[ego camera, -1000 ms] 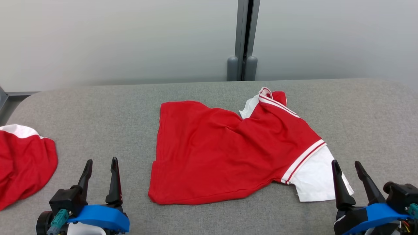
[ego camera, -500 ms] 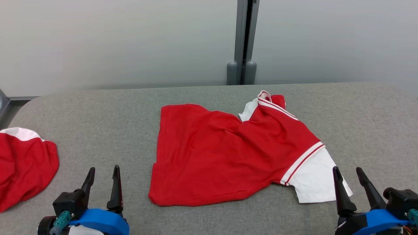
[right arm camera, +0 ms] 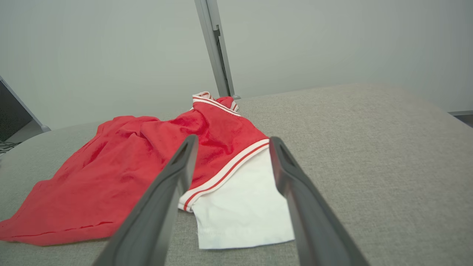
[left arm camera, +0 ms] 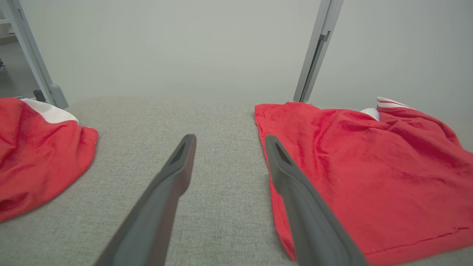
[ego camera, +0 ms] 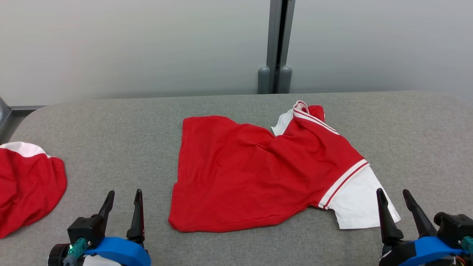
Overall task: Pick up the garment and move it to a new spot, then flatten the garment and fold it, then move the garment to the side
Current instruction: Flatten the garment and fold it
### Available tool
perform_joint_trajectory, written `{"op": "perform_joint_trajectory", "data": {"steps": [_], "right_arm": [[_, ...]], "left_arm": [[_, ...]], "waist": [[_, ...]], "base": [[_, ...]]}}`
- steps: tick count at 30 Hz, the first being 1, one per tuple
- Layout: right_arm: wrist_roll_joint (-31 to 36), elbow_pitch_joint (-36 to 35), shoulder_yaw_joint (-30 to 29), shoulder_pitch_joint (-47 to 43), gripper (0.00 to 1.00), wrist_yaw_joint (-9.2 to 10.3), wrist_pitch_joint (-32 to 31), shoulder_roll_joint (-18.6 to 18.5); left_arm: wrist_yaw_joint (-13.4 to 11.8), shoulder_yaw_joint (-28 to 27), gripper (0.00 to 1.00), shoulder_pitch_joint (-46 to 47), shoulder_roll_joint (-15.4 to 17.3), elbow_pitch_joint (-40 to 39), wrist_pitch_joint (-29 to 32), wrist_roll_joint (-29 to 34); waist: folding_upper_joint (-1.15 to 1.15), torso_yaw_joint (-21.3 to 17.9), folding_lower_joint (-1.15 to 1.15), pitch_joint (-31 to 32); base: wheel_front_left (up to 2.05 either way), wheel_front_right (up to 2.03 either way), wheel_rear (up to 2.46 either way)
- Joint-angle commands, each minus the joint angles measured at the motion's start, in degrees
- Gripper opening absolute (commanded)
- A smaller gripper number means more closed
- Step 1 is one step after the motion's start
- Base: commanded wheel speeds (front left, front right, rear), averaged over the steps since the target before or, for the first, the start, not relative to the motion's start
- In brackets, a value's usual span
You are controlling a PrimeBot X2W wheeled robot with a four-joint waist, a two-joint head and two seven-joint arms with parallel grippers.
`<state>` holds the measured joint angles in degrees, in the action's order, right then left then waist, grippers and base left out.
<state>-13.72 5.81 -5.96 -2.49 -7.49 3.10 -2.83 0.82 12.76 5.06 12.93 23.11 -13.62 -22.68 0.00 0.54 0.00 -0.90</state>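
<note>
Jaws apart and empty on both sides; left gripper (ego camera: 125, 192) has edged right toward the garment (ego camera: 251, 173), right gripper (ego camera: 392, 191) has barely moved.

I read this as the approach before the first pick: the garment lies rumpled and untouched mid-counter (ego camera: 111, 129), hem corner (ego camera: 175, 223) near the left jaws, white sleeve (ego camera: 354, 210) just ahead of the right ones. Slight frame shift is my head camera, not the cloth. Far sleeve is tucked under by the collar (ego camera: 303, 107), shape unreadable. A second red cloth (ego camera: 26, 184) is cut off at the left edge. In the left wrist view one finger (left arm camera: 295, 192) overlaps the hem; contact unclear.
</note>
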Motion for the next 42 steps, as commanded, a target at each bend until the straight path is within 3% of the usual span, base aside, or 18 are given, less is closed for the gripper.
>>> {"op": "perform_joint_trajectory", "data": {"steps": [1, 11, 20, 32, 33, 35, 36, 42], "right_arm": [[-0.46, 0.06, -0.02, 0.31, 1.0, -0.01, -0.05, -0.12], [0.51, 3.18, -2.32, 1.7, 1.0, -0.01, -5.6, -0.11], [4.11, 8.37, -5.81, 6.12, 1.0, -0.01, -12.39, -0.12], [7.87, 16.88, -8.48, 11.58, 1.0, -0.01, -14.73, -0.12], [7.97, 17.53, -8.63, 11.83, 1.0, -0.01, -14.88, -0.12], [8.03, 18.56, -8.68, 12.25, 1.0, -0.01, -14.66, -0.12], [8.09, 19.0, -8.79, 12.4, 1.0, -0.01, -14.47, -0.12], [8.89, 21.8, -9.7, 13.79, 1.0, -0.01, -13.57, -0.12]], "left_arm": [[0.02, 0.35, 1.0, 0.73, 0.41, -0.21, 0.4, 0.4], [1.92, 4.68, 1.0, 0.35, -2.16, 2.96, 7.21, -0.96], [1.05, 6.37, 1.0, 3.04, -4.48, 10.36, 11.19, -1.64], [-0.52, 6.96, 1.0, 5.85, -5.27, 16.97, 15.41, -2.29], [-0.2, 7.18, 0.54, 5.91, -5.34, 17.3, 15.82, -2.49], [0.47, 7.62, 0.12, 6.14, -5.41, 17.66, 15.79, -2.52], [0.78, 7.81, 0.0, 6.23, -5.45, 17.75, 15.58, -2.58], [1.21, 8.21, 0.0, 6.55, -5.49, 18.16, 14.76, -2.84]], "waist": [[0.0, -0.02, 0.0, -0.02], [0.0, -0.77, 0.0, -1.18], [0.0, -1.8, 0.0, -3.2], [0.0, -2.54, 0.0, -5.91], [0.0, -2.52, 0.0, -6.08], [0.0, -2.43, 0.0, -6.38], [0.0, -2.37, 0.0, -6.52], [0.0, -2.1, 0.0, -6.87]], "base": [[0.0, 0.0, 0.0], [0.0, 0.0, 0.0], [0.0, 0.0, 0.0], [0.0, 0.0, 0.0], [0.0, 0.0, 0.0], [0.0, 0.0, 0.0], [0.0, 0.0, 0.0], [0.0, 0.0, 0.0]]}}
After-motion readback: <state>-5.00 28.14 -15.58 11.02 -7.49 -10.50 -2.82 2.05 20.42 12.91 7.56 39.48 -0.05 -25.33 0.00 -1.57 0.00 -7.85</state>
